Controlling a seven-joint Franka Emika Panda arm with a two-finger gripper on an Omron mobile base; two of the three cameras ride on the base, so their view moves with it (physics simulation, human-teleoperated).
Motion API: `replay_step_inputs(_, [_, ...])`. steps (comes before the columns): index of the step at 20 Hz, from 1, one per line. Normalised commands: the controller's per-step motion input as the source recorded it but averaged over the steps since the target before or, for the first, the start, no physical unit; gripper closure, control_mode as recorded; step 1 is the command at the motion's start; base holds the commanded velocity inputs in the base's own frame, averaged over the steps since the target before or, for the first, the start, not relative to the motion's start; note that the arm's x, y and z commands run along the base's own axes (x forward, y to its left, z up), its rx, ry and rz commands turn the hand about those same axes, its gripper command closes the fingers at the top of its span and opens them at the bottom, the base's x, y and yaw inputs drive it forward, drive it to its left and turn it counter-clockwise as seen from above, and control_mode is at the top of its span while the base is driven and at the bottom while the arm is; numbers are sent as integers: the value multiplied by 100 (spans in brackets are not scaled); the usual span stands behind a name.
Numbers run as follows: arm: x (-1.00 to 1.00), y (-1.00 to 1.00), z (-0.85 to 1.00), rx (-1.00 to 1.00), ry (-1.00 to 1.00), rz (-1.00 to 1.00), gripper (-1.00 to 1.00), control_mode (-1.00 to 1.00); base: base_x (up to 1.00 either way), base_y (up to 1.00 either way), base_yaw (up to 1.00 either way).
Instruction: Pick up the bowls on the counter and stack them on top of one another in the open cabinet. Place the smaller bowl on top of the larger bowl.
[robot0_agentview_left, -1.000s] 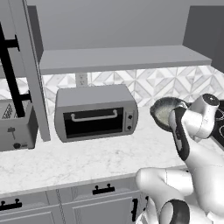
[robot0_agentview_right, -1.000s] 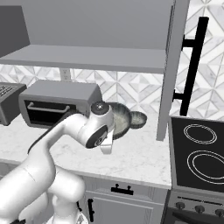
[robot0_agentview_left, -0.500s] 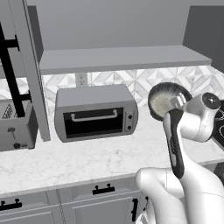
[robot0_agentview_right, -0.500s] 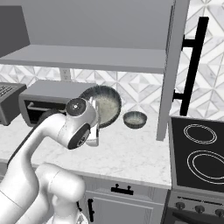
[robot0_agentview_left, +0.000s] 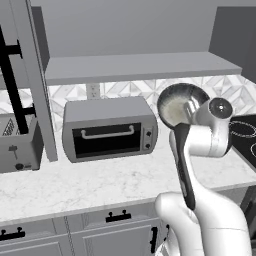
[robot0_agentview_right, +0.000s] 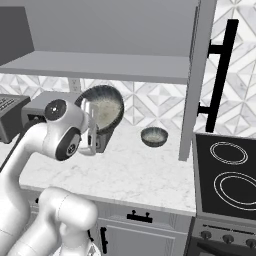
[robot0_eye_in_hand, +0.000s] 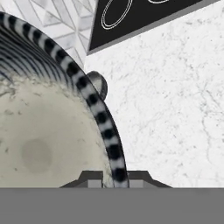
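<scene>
Simulated kitchen: the counter runs beneath the open cabinet. Nearest, the gripper pinches the rim of the larger bowl, which is carried in the air and tipped in front of the toaster oven. Farther back, the smaller bowl sits near the counter's back edge, close to the stove end. Risks: a rim-only pinch may let the tilted bowl slip or swing; its rim may strike the shelf's front edge on the way up.

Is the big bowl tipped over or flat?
Tipped. The big bowl is held up in the air at a tilt, its speckled inside facing up and toward the robot, the gripper pinching its rim.
</scene>
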Motion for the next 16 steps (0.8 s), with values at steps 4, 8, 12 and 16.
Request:
replay_step_inputs(4, [0, 25, 48, -1, -8, -7, 100, -100, 0, 0, 0])
replay_step_inputs(8, [0, 7, 56, 0, -12, 0, 100, -100, 0, 0, 0])
replay_step_inputs(12, [0, 0, 69, 0, -6, 1, 100, -100, 0, 0, 0])
replay_step_inputs(16, [0, 2, 66, 0, -1, 5, 100, -100, 0, 0, 0])
